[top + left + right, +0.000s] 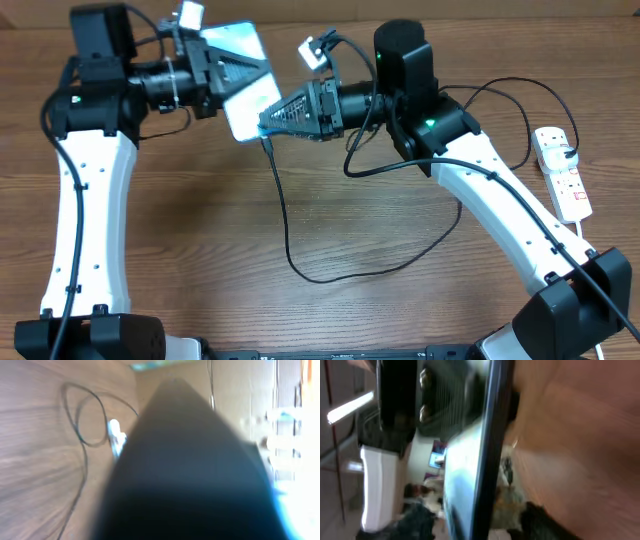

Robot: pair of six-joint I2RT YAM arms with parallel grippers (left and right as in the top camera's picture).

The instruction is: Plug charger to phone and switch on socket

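In the overhead view my left gripper (228, 78) is shut on the phone (243, 50) and holds it tilted above the table, light blue screen up. My right gripper (266, 120) is at the phone's lower edge, open beside the plug end of the charger (285, 215). The black cable hangs from it and loops across the table. The socket (563, 175), a white power strip, lies at the far right. The left wrist view is filled by the phone's dark blurred body (185, 470). The right wrist view shows the phone edge-on (490, 435); the plug tip is not clear there.
The charger cable (82, 460) loops over the wood table at the left of the left wrist view. The power strip's white cord (585, 235) runs toward the right arm's base. Thin black arm cables (500, 90) arc near the right arm.
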